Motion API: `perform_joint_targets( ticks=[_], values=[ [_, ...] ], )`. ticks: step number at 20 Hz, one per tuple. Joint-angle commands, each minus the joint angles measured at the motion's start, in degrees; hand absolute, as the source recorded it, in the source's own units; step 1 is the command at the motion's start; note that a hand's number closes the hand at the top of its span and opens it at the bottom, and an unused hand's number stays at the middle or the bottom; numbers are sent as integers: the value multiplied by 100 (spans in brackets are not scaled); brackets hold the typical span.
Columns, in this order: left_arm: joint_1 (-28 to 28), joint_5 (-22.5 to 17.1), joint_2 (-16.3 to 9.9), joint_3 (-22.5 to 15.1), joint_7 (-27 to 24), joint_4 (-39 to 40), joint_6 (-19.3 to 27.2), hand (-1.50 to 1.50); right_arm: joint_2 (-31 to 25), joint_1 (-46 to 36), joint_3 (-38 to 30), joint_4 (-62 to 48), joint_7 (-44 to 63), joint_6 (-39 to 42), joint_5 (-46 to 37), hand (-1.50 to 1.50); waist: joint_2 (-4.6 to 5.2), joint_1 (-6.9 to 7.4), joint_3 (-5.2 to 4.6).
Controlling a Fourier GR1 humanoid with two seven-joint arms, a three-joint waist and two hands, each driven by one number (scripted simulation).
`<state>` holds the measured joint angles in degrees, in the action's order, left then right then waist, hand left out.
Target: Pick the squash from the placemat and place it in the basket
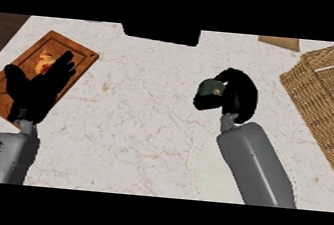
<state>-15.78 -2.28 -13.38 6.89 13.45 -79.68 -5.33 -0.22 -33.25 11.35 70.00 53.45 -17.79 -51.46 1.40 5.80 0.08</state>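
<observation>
Squash point(211, 90) inside right robot hand point(238, 95)

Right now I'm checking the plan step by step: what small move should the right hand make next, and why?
Probably carry the squash further right toward the basket. The right hand is curled round the squash above the bare counter, well clear of the cutting board, and the basket lies to its right, not yet reached. The left hand rests open over the cutting board.
</observation>
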Motion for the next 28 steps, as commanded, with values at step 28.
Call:
perform_joint_targets(
  ticks=[28],
  values=[
    [199, 6, -84, 249, -107, 111, 92, 0, -932, -4979, -1554, -3564, 2034, -1520, -2722, 150, -95, -428, -17]
  ],
)
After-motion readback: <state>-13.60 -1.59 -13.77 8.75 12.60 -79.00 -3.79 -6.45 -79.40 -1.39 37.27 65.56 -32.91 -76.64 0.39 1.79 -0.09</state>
